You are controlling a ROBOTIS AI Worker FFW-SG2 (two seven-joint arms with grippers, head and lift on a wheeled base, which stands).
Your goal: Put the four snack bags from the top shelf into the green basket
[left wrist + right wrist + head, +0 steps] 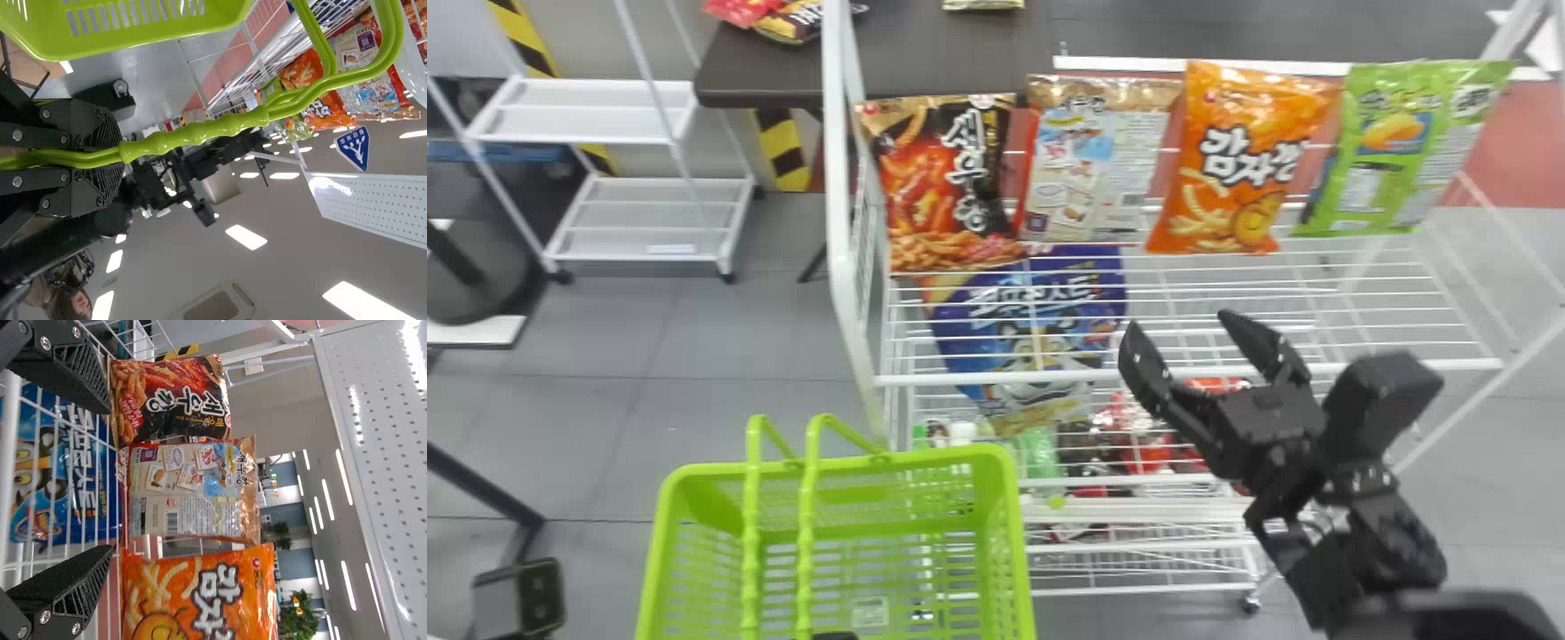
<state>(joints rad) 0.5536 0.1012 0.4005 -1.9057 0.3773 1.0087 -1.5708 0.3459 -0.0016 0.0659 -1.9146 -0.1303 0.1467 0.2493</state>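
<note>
Four snack bags stand in a row on the top shelf (pixel 1316 329): black-red (pixel 947 182), beige (pixel 1098 164), orange (pixel 1240 160) and green (pixel 1400 151). My right gripper (pixel 1178 322) is open over the shelf's front part, apart from the bags. In the right wrist view, the right gripper (pixel 107 480) faces the black-red bag (pixel 170 400) and beige bag (pixel 190 490), nothing between its fingers; the orange bag (pixel 200 593) is beside them. At the bottom edge, my left gripper (pixel 836 636) holds the green basket (pixel 1005 533); in the left wrist view, the left gripper (pixel 117 159) is shut on its handles (pixel 193 133).
A blue snack bag (pixel 1040 329) lies below the top shelf's wires, with more packs lower down. The rack's white upright (pixel 838 178) rises between the shelf and the floor at left. Behind are a dark table (pixel 925 53) and a white cart (pixel 587 111).
</note>
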